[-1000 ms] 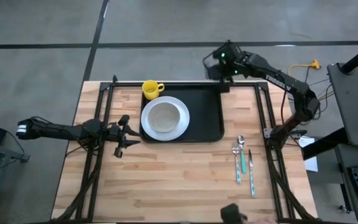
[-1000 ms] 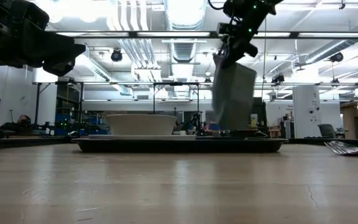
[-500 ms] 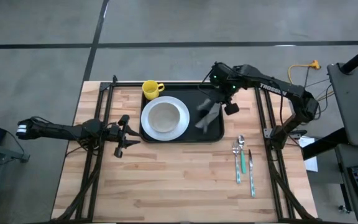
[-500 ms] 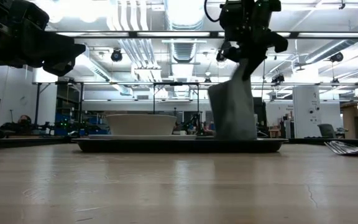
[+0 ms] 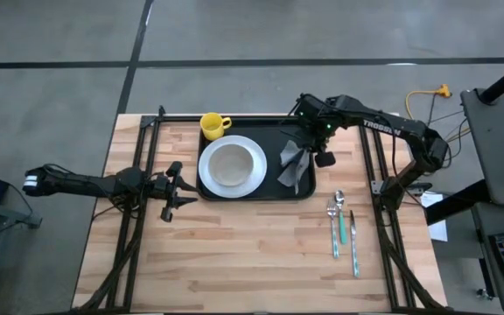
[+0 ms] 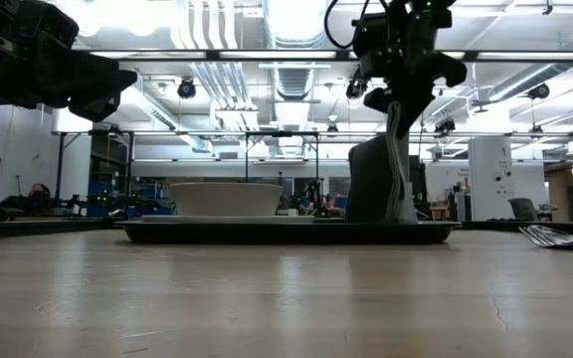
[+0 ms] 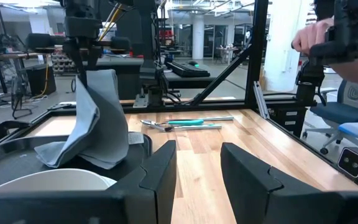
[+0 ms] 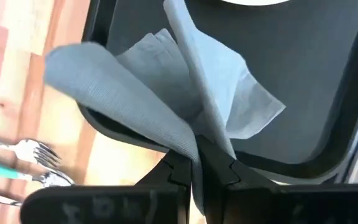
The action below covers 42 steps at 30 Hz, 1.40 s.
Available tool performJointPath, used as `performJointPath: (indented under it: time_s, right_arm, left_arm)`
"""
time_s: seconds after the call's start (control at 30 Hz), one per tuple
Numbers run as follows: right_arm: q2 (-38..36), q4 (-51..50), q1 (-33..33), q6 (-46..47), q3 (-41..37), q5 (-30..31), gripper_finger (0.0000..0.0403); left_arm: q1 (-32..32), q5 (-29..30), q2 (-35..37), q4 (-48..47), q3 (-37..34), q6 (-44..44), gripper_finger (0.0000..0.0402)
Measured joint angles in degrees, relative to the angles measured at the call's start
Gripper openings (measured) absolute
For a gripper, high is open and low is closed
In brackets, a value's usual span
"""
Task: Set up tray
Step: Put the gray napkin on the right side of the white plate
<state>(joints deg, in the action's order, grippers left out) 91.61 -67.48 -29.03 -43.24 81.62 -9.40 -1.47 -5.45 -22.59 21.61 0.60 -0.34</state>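
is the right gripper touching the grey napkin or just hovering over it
Touching. The right wrist view shows the right gripper shut on the grey napkin, cloth pinched between its fingers; the napkin's lower end rests on the tray.

plate (image 5: 232,165) on tray (image 5: 269,132), cutlery (image 5: 344,229) right

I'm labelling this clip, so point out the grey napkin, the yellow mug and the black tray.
grey napkin (image 5: 294,166), high view, on its crumpled cloth lying on the tray.
yellow mug (image 5: 213,125), high view, on its body.
black tray (image 5: 274,133), high view, on its bare floor.
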Motion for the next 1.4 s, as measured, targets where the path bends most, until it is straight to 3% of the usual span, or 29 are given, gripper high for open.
performJointPath:
  time_s: [0.4,0.73,1.03,1.2,1.3,1.4]
  right_arm:
    - [0.00,0.42,0.08,6.80,-1.80,-5.25,0.0020]
    - [0.04,-0.13,0.29,8.61,-2.40,-5.21,0.0118]
    - [-0.15,-8.38,0.27,10.13,-0.18,-5.00,0.0205]
    - [-0.17,-13.27,0.27,10.32,3.95,0.06,0.0230]
    - [-0.17,-11.67,0.25,10.39,6.04,4.52,0.0236]
    - [-0.24,-8.10,0.25,12.61,6.49,4.28,0.0234]
  left_arm:
    - [-0.01,0.00,0.00,0.00,0.00,-0.02,0.0108]
    - [0.00,0.00,0.00,0.00,0.00,-0.02,0.0108]
    - [0.01,0.00,0.00,0.00,0.00,0.00,0.0108]
    - [0.00,-0.01,0.00,0.01,0.02,-0.02,0.0108]
    - [0.02,0.00,0.00,0.00,0.02,-0.01,0.0108]
    - [-0.01,0.00,0.00,0.00,0.00,-0.02,0.0108]
